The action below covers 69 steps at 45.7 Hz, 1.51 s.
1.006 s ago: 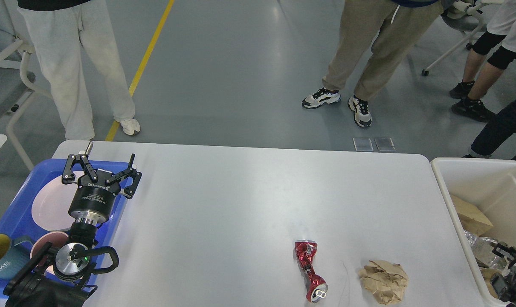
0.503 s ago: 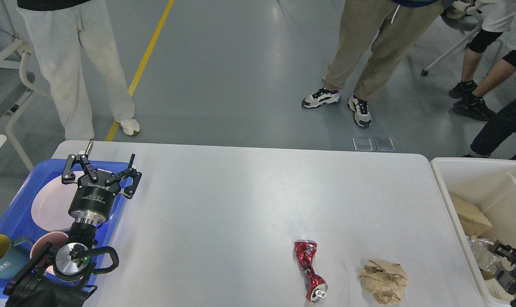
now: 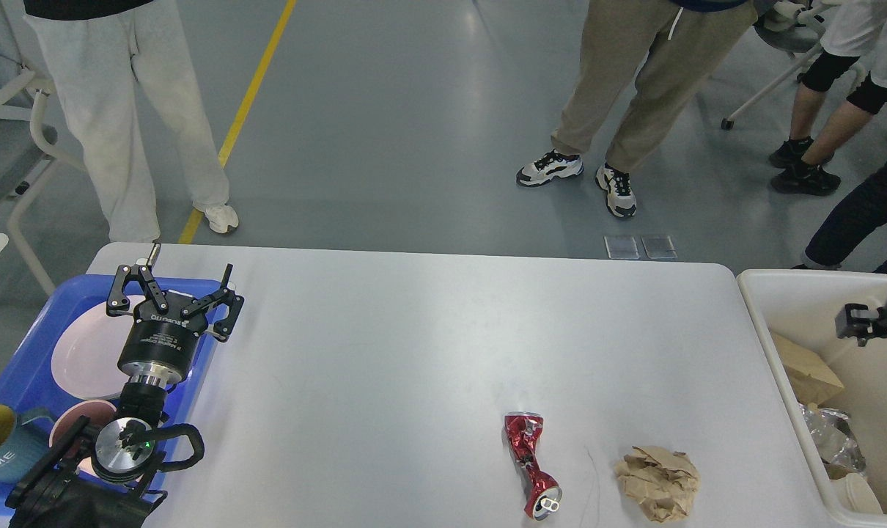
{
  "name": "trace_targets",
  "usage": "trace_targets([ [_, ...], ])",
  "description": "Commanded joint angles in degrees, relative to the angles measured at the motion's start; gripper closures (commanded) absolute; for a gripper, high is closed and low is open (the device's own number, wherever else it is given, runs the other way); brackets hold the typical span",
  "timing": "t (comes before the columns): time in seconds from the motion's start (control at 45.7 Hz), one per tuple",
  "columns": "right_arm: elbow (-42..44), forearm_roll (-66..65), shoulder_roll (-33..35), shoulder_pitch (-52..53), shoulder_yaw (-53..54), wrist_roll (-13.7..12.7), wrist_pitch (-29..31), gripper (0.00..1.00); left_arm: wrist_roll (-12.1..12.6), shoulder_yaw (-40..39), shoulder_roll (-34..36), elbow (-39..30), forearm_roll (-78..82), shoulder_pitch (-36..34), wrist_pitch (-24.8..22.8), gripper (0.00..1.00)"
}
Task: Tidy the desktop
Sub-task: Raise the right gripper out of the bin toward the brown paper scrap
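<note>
Your white worktop (image 3: 414, 352) spans most of the view, its middle bare. White bin (image 3: 788, 352) hugs its right edge, blue tray (image 3: 18, 352) its left. Left pincer (image 3: 172, 293) hangs spread over the tray's rim. Right pincer (image 3: 865, 323), above the bin: cannot tell. Crumpled paper (image 3: 657, 482) and crushed red can (image 3: 531, 466) lie near the front edge.

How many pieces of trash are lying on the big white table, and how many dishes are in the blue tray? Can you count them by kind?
Crushed red can: 1
Crumpled brown paper ball: 1
Pink plate: 1
Pink bowl: 1
Blue mug: 1
Total: 5 (2 pieces of trash on the desktop, 3 dishes in the blue tray)
</note>
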<state>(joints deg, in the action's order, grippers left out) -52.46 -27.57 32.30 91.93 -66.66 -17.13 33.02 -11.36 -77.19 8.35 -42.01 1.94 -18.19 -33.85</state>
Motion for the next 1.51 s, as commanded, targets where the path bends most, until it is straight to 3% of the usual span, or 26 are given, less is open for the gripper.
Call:
trace_targets([
  [0.0, -7.2, 0.15, -5.4, 15.8, -2.68, -0.01, 18.98, 0.0, -0.06, 0.02, 0.0, 0.0, -0.01, 0.0, 0.02, 0.04],
  [0.044, -10.97, 0.5, -6.63, 21.51, -3.13, 0.17, 21.98, 0.0, 0.03, 0.02, 0.0, 0.0, -0.01, 0.0, 0.02, 0.04],
  [0.263, -33.65, 10.78, -7.16, 42.87, -5.59, 0.08, 21.98, 0.0, -0.06, -0.07, 0.0, 0.0, -0.01, 0.0, 0.1, 0.04],
  [0.416, -44.11, 12.45, -7.51, 52.47, -6.64, 1.31, 20.87, 0.01, -0.06, -0.07, 0.0, 0.0, -0.1, 0.0, 0.1, 0.04],
  [0.459, -47.54, 13.77, -10.23, 54.32, -9.27, 5.77, 15.33, 0.01, -0.06, -0.07, 0.0, 0.0, -0.01, 0.0, 0.1, 0.04],
  [0.547, -47.54, 13.86, -15.85, 55.55, -13.93, 16.4, 13.12, 0.01, -0.06, -0.07, 0.0, 0.0, -0.01, 0.0, 0.1, 0.04],
  [0.591, -47.54, 13.77, -16.83, 55.81, -14.64, 19.06, 13.29, 0.01, -0.06, -0.07, 0.0, 0.0, -0.01, 0.0, 0.1, 0.04],
  [0.919, -47.38, 13.51, -14.2, 55.29, -15.17, 18.36, 13.12, 0.0, -0.06, -0.07, 0.0, 0.0, -0.01, 0.0, 0.02, 0.04],
  [1.072, -46.06, 13.51, -13.76, 48.8, -14.55, 18.36, 11.63, 0.0, -0.06, -0.07, 0.0, 0.0, -0.01, 0.0, 0.1, 0.04],
  [1.488, -45.18, 14.56, -14.37, 25.95, -5.33, 18.27, -6.82, 0.01, -0.06, -0.07, 0.0, 0.0, -0.01, 0.0, 0.02, 0.04],
])
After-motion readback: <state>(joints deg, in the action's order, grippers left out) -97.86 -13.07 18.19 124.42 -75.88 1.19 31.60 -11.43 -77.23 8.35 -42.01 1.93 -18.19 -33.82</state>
